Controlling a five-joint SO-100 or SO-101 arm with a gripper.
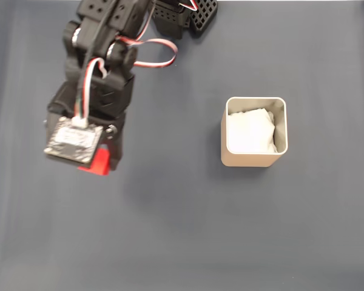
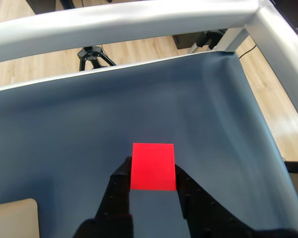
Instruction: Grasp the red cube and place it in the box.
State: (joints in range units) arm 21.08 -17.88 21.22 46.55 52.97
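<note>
One red cube [image 2: 152, 166] apparently pinched in the tool [image 2: 153, 174]; one box [image 1: 254, 132].

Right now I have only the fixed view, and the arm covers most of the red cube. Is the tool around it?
Observer: Yes. In the wrist view the red cube sits between the two fingertips of the tool.
Operator: Any gap left at the sides?
Observer: None that I can see. The fingers appear to touch the cube's near corners on both sides.
Operator: Does the wrist camera catch the box?
Observer: Just a corner of the box, at the lower left edge of the wrist view.
</note>
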